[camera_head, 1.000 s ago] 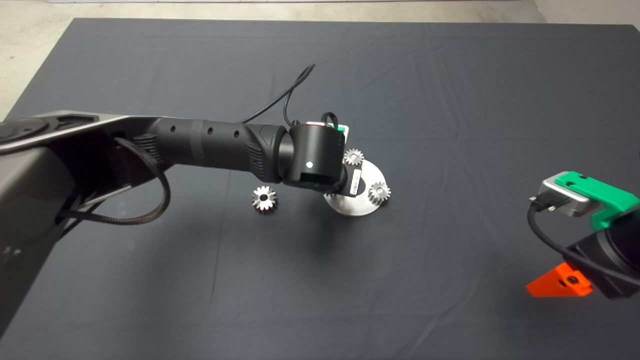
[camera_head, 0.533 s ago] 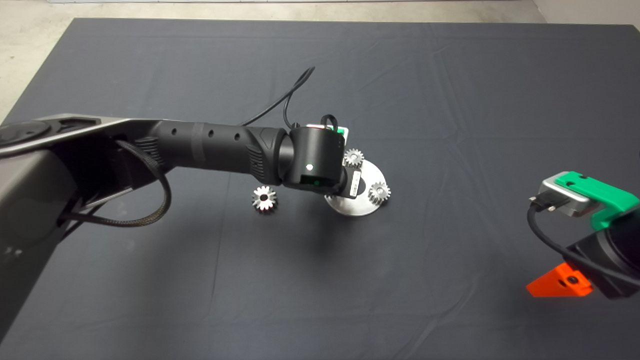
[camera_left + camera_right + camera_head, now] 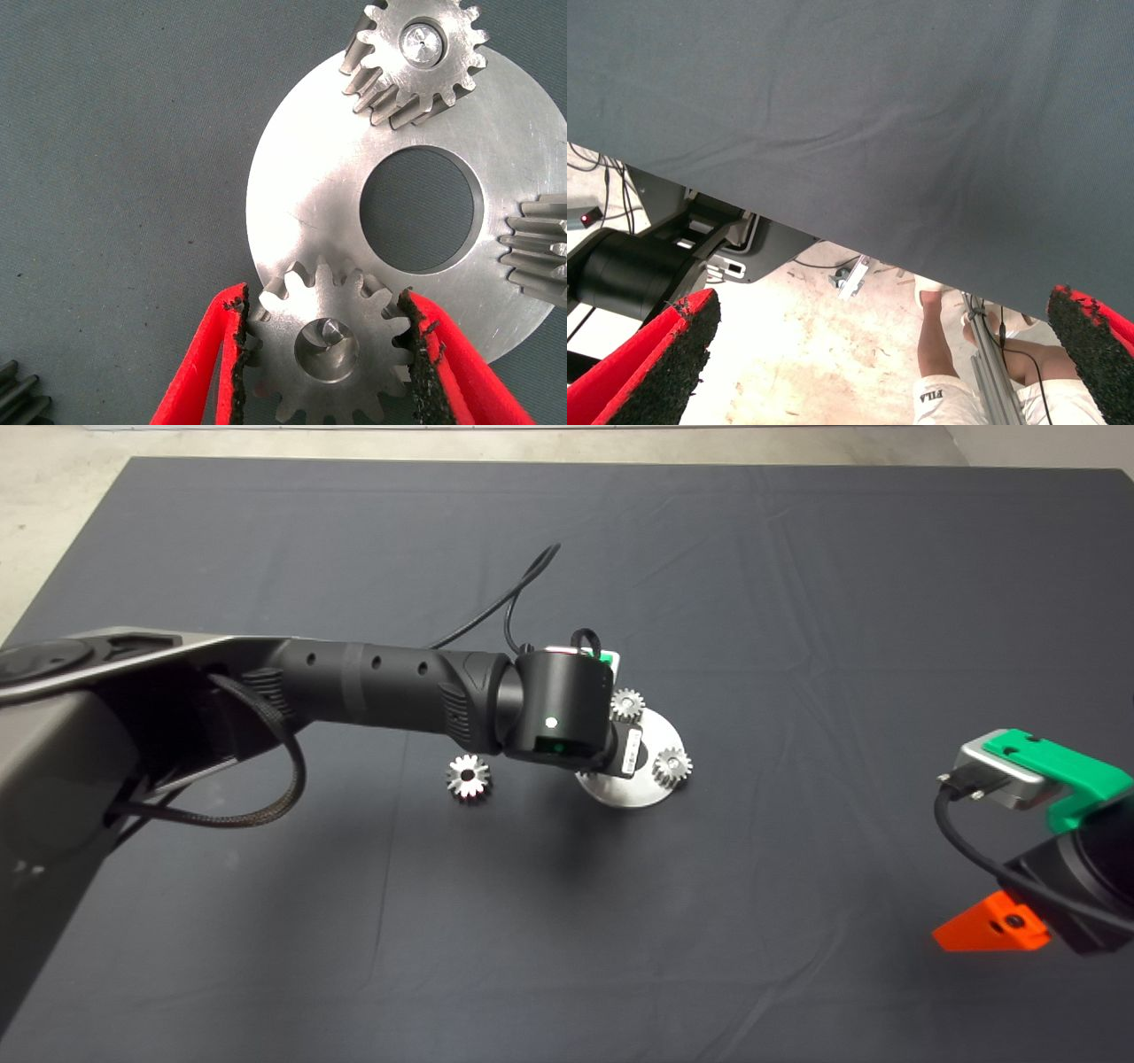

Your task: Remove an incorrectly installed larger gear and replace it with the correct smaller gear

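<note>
The round silver plate (image 3: 301, 204) lies mid-mat and carries two small fine-toothed gears (image 3: 416, 53) (image 3: 536, 248) on pegs. My left gripper (image 3: 321, 301) is over the plate's edge, shut on the smaller gear (image 3: 328, 354), both pads against its teeth. A peg tip shows inside the gear's bore. The larger gear (image 3: 468, 777), shiny and star-toothed, lies flat on the mat left of the plate (image 3: 660, 735). In the head view the left wrist (image 3: 563, 713) hides the held gear. My right gripper (image 3: 886, 305) is parked at the mat's right edge, open and holding nothing.
The left arm's black cable (image 3: 514, 593) loops up over the mat behind the wrist. The right wrist view looks past the mat edge to the floor, where a person's legs (image 3: 939, 354) and a machine base (image 3: 647, 266) show.
The left wrist has crept slightly right and down over the plate. The gears on the plate, the larger gear and the right arm have not moved.
</note>
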`<state>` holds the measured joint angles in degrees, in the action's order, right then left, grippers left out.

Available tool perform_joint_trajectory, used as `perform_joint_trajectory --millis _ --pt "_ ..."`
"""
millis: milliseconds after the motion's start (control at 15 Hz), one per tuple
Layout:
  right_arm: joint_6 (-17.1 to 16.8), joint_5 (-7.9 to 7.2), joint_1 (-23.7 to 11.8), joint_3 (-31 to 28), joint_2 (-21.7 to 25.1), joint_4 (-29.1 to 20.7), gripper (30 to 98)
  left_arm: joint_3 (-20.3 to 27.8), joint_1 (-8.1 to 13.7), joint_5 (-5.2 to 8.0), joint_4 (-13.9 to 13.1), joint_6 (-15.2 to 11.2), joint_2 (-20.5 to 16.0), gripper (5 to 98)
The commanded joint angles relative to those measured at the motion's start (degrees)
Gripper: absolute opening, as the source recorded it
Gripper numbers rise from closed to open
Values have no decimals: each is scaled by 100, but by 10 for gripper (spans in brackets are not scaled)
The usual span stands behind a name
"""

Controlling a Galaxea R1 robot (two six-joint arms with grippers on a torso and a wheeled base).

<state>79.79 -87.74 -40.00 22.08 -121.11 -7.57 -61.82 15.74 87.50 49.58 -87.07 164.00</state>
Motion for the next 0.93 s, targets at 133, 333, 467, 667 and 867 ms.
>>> perform_joint_trajectory --millis 133,333,467,667,867 --pt "1 -666 -114 -21 12 -192 976 145 61 241 113 32 14 355" --pt "2 -666 -114 -21 12 -192 976 145 53 241 105 32 23 355" --pt "1 -666 -114 -21 12 -192 976 154 0 241 112 23 23 355" --pt "-1 -666 -114 -21 12 -192 976 189 0 241 105 32 23 355" --pt "2 -666 -114 -21 12 -192 976 180 0 241 113 27 23 355"
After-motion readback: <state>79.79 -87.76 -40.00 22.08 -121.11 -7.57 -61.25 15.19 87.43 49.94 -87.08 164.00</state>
